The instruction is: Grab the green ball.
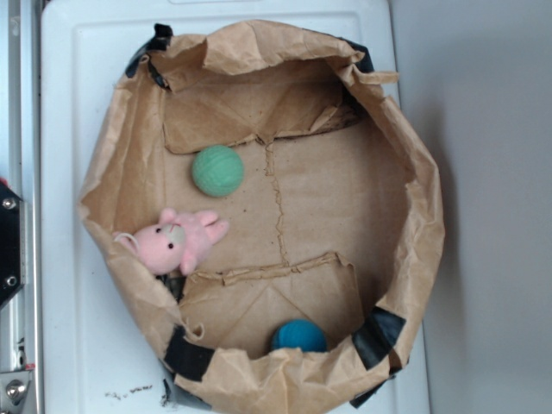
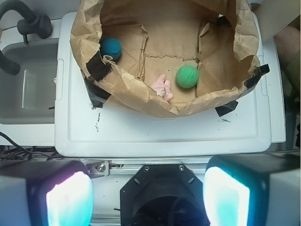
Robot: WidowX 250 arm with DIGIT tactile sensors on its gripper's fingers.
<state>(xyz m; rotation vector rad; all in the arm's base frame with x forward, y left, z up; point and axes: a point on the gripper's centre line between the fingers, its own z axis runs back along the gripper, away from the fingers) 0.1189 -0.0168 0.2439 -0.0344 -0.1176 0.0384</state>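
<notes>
Green ball (image 1: 217, 170) unobstructed in paper bag (image 1: 414, 172), pink plush (image 1: 177, 241) half hidden from wrist, end effector (image 2: 148, 193) released, empty.

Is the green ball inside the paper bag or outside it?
Inside. The green ball sits on the paper bag's floor, walls all around it.

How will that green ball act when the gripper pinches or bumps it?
The green ball looks knitted, so it is probably soft, light and grippy. Being round on fairly flat paper in the paper bag, a bump would likely roll it. The gripper is open.
</notes>
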